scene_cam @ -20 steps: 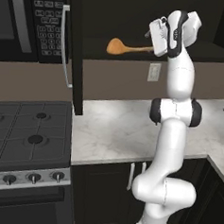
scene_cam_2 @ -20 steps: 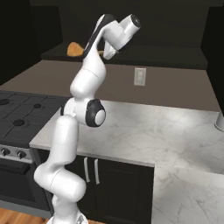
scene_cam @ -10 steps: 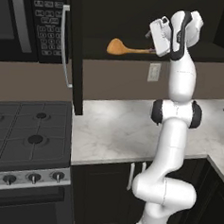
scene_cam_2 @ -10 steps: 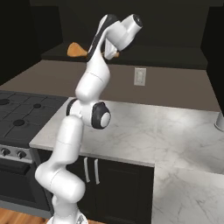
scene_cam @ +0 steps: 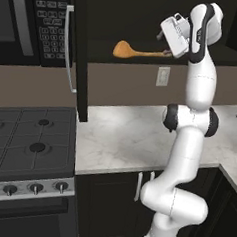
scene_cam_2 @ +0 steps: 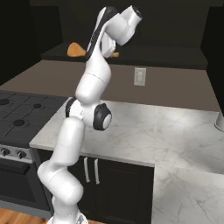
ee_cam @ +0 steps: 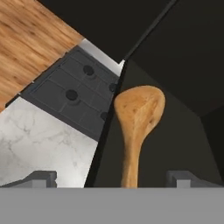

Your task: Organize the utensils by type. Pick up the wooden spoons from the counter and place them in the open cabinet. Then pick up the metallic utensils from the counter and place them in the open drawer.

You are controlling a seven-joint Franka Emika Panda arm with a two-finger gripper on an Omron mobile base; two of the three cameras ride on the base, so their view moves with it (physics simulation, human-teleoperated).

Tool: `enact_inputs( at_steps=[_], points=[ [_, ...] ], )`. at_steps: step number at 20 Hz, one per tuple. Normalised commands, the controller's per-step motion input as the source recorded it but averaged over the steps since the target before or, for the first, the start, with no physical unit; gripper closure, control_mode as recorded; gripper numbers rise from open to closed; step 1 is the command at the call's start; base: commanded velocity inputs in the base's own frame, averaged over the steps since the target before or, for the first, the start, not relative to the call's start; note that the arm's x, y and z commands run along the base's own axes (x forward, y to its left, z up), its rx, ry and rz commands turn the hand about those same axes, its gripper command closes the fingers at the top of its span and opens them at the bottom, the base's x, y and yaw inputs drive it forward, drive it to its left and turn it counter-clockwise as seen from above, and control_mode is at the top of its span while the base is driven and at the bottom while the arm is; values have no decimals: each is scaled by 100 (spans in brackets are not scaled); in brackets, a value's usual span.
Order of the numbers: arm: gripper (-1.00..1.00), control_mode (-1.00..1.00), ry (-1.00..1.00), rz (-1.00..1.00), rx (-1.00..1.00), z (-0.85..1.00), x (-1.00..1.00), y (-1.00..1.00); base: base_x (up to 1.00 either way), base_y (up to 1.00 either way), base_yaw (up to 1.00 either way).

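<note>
Resting on the dark shelf of the black upper wall cabinet [scene_cam: 147,22], the long tan-orange wooden spoon [scene_cam: 140,52] is lying free while our two-finger gripper [ee_cam: 111,177] is standing wide open around its handle end. Against a second ago, we are drawing the hand slightly back, so we are judging this spoon delivered; the veined white marble counter [scene_cam: 124,136] is next
</note>
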Motion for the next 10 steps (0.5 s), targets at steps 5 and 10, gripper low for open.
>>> enact_inputs(
  at_steps=[5,10],
  points=[
    [-100,-100,-20,-13,0,-30,-92,29,0,0,0],
    [-100,-100,-37,-27,0,-48,-100,25,0,0,0]
  ],
)
